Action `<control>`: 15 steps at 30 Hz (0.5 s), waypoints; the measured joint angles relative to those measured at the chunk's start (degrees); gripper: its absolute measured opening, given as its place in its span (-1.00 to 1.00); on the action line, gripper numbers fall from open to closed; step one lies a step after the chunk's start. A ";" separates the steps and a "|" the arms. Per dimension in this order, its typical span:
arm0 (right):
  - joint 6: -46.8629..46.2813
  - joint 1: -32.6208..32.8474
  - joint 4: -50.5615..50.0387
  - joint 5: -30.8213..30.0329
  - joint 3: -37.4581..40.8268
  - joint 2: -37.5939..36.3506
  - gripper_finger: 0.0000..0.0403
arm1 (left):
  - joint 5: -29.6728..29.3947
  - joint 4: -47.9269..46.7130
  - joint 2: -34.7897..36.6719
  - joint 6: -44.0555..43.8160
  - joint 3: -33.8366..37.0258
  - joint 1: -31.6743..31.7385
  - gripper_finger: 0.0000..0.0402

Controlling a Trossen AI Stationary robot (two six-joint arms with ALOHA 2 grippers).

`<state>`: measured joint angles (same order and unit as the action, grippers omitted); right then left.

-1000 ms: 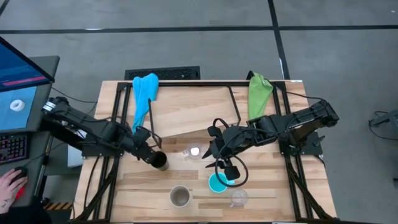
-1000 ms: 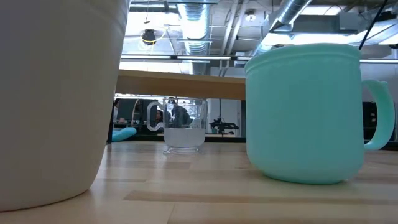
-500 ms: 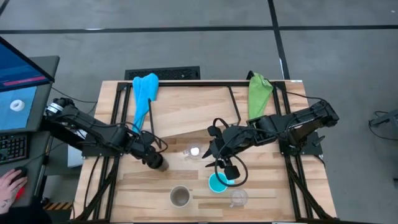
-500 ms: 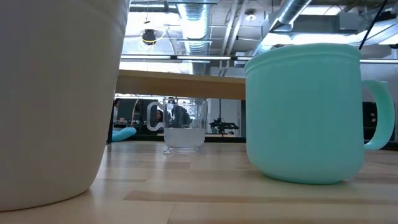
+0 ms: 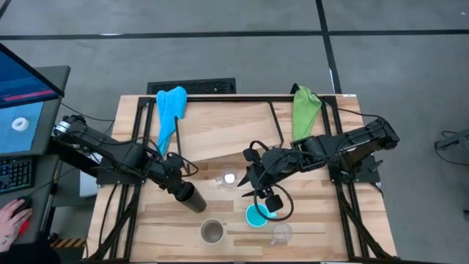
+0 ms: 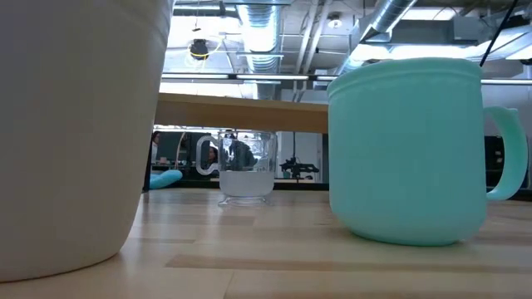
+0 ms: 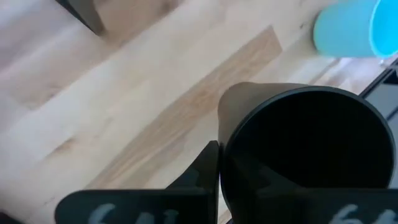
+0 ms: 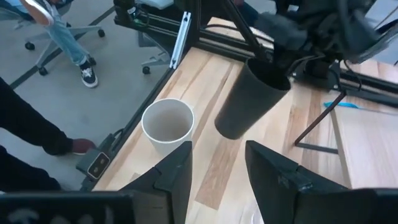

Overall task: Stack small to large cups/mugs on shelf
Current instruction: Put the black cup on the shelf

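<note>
Left arm: stretched low from the counter's left edge toward the middle, wrist angled down toward the front.
Left pincer point(image 5: 178, 188): pressed together on the rim of the black cup point(image 5: 190, 198), held tilted, mouth toward the arm, base toward the front edge.
Beige-grey mug point(image 5: 212, 232): upright near the front edge, just right of the black cup and apart from it.
Clear glass point(image 5: 228, 179): mid-counter, between the two arms.
Shelf point(image 5: 220, 136): light board toward the back edge, its black wire frame around it.
Right arm: reaching from the right edge toward the centre, elbow raised, wrist bent down.
Right pincer point(image 5: 264, 196): fingers point(image 8: 177, 174) spread, holding nothing, poised high above the table, behind and left of the turquoise mug point(image 5: 256, 215).
Second clear glass point(image 5: 281, 233): front edge, right of the turquoise mug.
</note>
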<state>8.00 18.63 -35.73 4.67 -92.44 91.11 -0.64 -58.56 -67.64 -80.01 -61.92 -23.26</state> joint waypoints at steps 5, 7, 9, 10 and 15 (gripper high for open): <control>1.42 0.00 0.86 -0.01 -0.71 -0.34 -0.15 | -4.81 -10.27 0.00 0.00 -8.57 0.01 -1.00; 3.77 0.02 1.02 -0.02 -2.06 -0.40 -0.15 | -7.87 -13.85 0.00 0.00 -11.86 0.08 -1.00; 6.44 0.38 0.99 -0.11 -3.88 -0.42 -0.15 | -11.62 -17.14 -0.22 0.00 -14.74 0.48 -1.00; 7.30 0.52 1.05 -0.32 -4.93 -0.42 -0.15 | -13.75 -18.77 -0.78 0.02 -16.46 0.87 -1.00; 7.17 -0.01 1.69 -7.39 -9.53 0.01 -0.15 | -27.39 -24.11 -5.49 4.49 -24.63 2.73 -1.00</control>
<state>15.17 18.62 -34.04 -2.73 -101.97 91.12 -28.03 -82.67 -73.13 -75.51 -86.55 -20.53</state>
